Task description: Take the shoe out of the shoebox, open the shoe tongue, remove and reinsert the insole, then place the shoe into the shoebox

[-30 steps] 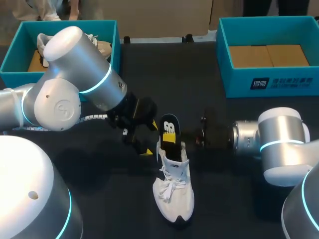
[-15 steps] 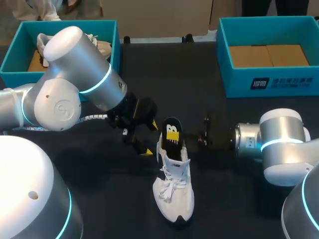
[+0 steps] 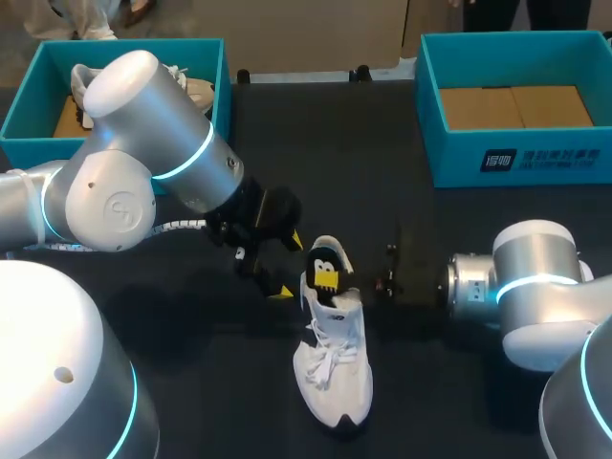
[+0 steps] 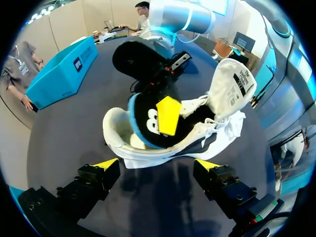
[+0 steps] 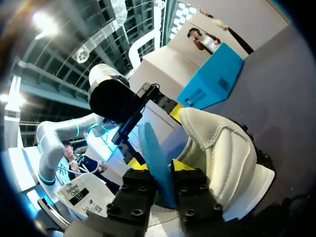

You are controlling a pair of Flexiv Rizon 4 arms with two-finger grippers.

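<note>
A white shoe [image 3: 332, 356] lies on the dark table, toe toward me, tongue folded back. Its black insole [image 3: 325, 269] with a blue rim stands tilted in the heel opening. My right gripper [image 3: 328, 278] comes in from the right and is shut on the insole. In the right wrist view the insole's blue edge [image 5: 154, 160] sits pinched in my right gripper [image 5: 159, 166], with the shoe [image 5: 224, 153] beside it. My left gripper [image 3: 287, 266] stands open just left of the heel. In the left wrist view the shoe [image 4: 197, 138] and insole [image 4: 145, 121] lie just ahead of my open left gripper [image 4: 157, 165].
A teal shoebox [image 3: 19, 120] at the back left holds another white shoe [image 3: 191, 92], partly hidden by my left arm. A second teal shoebox [image 3: 535, 158] with a bare cardboard floor stands at the back right.
My right gripper has brought the insole lower, down into the heel of the shoe, and its arm has come down a little. The left arm has not moved.
</note>
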